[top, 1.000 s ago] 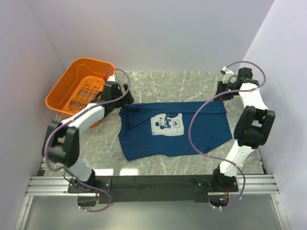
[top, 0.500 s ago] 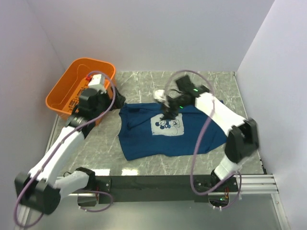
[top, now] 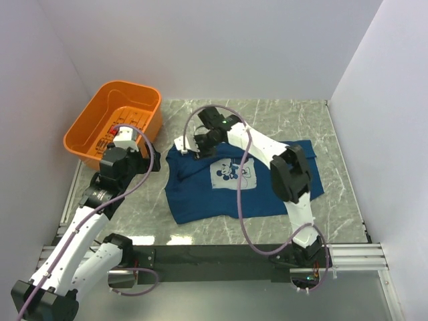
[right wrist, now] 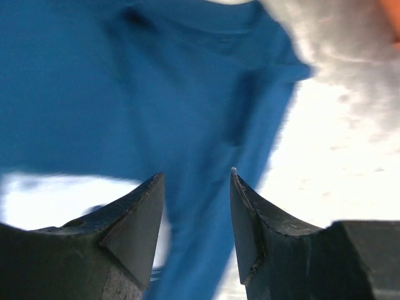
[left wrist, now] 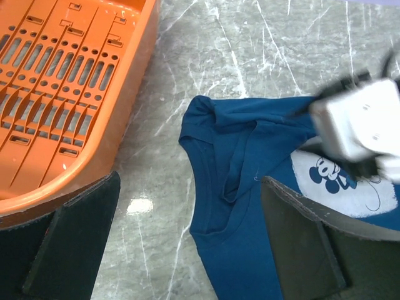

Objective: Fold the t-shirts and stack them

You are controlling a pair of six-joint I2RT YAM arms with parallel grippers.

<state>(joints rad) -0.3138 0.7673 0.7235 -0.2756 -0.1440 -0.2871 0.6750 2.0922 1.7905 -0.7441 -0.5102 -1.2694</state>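
The top view looks down from high behind the near edge onto the whole bench. The left wrist camera faces down from moderate height; the right wrist camera sits close, blurred. All three share the collar end of the t-shirt.

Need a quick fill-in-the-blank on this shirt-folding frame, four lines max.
1. The basket is coloured ___.
2. The t-shirt print shows a cartoon ___.
3. The left claw is ___, holding nothing.
4. The right claw is over the blue ___.
Missing words: orange; mouse; open; t-shirt.
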